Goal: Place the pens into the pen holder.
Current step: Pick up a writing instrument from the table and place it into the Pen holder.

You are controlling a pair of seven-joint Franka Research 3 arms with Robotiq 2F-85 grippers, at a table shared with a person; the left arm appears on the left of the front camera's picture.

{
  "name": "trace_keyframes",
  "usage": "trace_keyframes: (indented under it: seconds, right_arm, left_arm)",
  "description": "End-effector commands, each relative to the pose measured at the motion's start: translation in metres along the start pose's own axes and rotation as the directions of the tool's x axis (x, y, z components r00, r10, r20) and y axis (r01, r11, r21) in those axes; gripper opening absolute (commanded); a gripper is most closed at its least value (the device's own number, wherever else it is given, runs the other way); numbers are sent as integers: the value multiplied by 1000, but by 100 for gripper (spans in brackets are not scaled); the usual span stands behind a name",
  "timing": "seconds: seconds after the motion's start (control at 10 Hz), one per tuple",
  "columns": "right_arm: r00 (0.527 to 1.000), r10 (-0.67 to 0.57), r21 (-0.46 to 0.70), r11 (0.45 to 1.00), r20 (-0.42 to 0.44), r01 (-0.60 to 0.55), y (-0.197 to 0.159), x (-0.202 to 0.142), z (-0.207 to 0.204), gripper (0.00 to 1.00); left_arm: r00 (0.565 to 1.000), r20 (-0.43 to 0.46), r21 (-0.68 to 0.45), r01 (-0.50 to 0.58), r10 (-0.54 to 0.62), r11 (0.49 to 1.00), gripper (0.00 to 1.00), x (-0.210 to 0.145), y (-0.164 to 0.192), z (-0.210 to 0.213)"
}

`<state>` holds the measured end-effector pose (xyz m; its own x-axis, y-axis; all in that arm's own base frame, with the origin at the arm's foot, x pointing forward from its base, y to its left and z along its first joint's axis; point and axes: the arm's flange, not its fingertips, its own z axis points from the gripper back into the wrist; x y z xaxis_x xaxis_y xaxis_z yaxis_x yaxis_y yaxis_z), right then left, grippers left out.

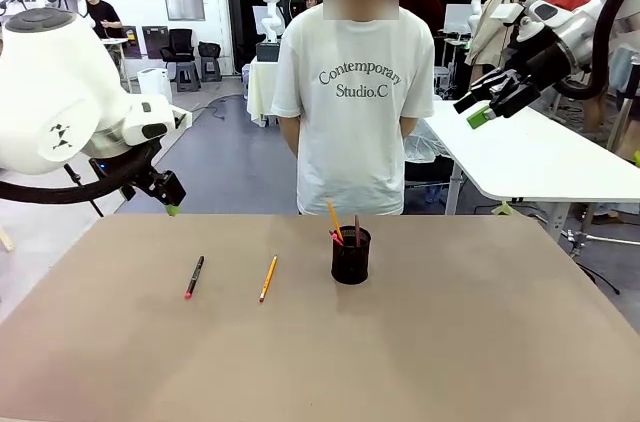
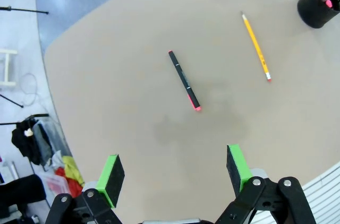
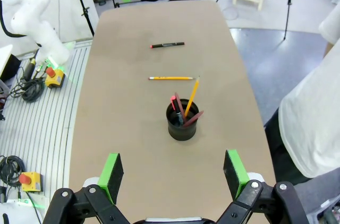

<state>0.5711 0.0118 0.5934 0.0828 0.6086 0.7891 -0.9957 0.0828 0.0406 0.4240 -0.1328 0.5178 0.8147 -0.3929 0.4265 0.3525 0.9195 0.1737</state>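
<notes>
The left gripper (image 2: 174, 170) hangs above the left end of the surface (image 1: 450, 342) with its green pads spread wide and nothing between them. In the front view the left gripper (image 1: 166, 194) sits just past the far left edge of the surface. The right gripper (image 3: 174, 173) is also wide apart and empty, raised high at the far right (image 1: 492, 102), well clear of the surface.

Below the left gripper lies a black pen (image 2: 185, 80) with a pink-red end, flat on the surface, left of centre (image 1: 194, 277). Just to its right, and apart from it, lies a yellow pencil (image 2: 256, 47), also flat (image 1: 268, 279).

Further right, near the middle of the surface towards its far edge, stands the pen holder (image 1: 351, 260), a black mesh cup, upright. From the right wrist view the pen holder (image 3: 181, 127) already carries several sticks: an orange pencil (image 3: 191, 98) leaning out, a pink-tipped one and what look like two dark reddish ones, though the count is hard to make out.

A person (image 1: 352, 112) in a white T-shirt stands at the far side, behind the holder.
</notes>
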Motion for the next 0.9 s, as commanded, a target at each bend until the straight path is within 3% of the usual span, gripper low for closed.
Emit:
trace_keyframes:
  seconds: [0.0,0.3,0.6,0.8]
  right_arm:
    - [1000,6,-2,1000,0,-6,0,4,1,100]
    - [1000,6,-2,1000,0,-6,0,4,1,100]
    - [1000,6,-2,1000,0,-6,0,4,1,100]
    - [1000,6,-2,1000,0,-6,0,4,1,100]
  left_arm:
    - [996,-30,66,-80,82,995,100,10,-23,-10]
    - [960,-226,69,-154,165,986,100,41,-53,-80]
    - [959,-230,16,-167,167,986,100,66,-61,-137]
    - [967,-198,0,-161,157,987,100,91,-65,-152]
